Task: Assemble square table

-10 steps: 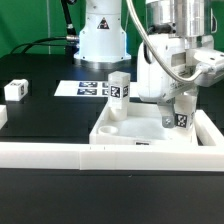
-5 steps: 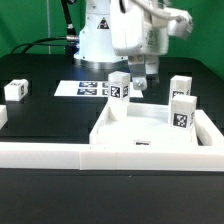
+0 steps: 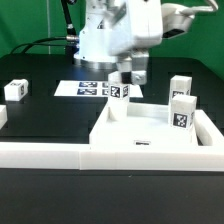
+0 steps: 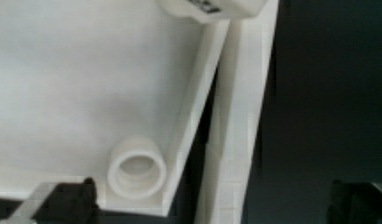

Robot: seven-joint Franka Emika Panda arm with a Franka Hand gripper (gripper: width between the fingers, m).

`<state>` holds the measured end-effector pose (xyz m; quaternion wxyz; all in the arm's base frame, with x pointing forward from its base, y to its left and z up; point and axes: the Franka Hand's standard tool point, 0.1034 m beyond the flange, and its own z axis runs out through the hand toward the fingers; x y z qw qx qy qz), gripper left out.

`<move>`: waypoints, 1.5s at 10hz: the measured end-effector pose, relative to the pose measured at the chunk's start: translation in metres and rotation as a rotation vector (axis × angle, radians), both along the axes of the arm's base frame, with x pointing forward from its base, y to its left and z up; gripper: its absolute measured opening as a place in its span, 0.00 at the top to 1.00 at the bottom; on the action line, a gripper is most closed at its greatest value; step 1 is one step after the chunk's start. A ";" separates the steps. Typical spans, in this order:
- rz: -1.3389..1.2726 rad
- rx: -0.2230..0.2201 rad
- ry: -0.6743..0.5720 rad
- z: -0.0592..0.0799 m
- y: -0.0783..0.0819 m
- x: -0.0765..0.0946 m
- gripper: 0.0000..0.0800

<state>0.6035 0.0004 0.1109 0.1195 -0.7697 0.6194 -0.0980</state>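
On the slab, 3 tagged legs upright.

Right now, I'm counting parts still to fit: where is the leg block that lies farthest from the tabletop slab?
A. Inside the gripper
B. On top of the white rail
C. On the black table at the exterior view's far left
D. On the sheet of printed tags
C: a lone leg block sits on the black table at the exterior view's far left, well away from the slab.
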 end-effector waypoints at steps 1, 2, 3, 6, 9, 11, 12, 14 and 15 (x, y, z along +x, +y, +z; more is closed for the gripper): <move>0.151 -0.056 -0.018 0.005 -0.026 -0.012 0.19; 0.326 -0.122 -0.024 0.007 -0.056 -0.028 0.19; 0.440 -0.170 -0.021 0.007 -0.089 -0.043 0.19; 0.638 -0.279 -0.025 0.004 -0.101 -0.046 0.19; 0.842 -0.347 -0.020 0.002 -0.108 -0.050 0.19; 0.984 -0.360 0.055 -0.029 -0.157 -0.103 0.19; 1.059 -0.364 0.106 -0.044 -0.171 -0.124 0.19; 1.212 -0.403 0.157 -0.048 -0.214 -0.154 0.19; 1.285 -0.416 0.163 -0.050 -0.226 -0.164 0.19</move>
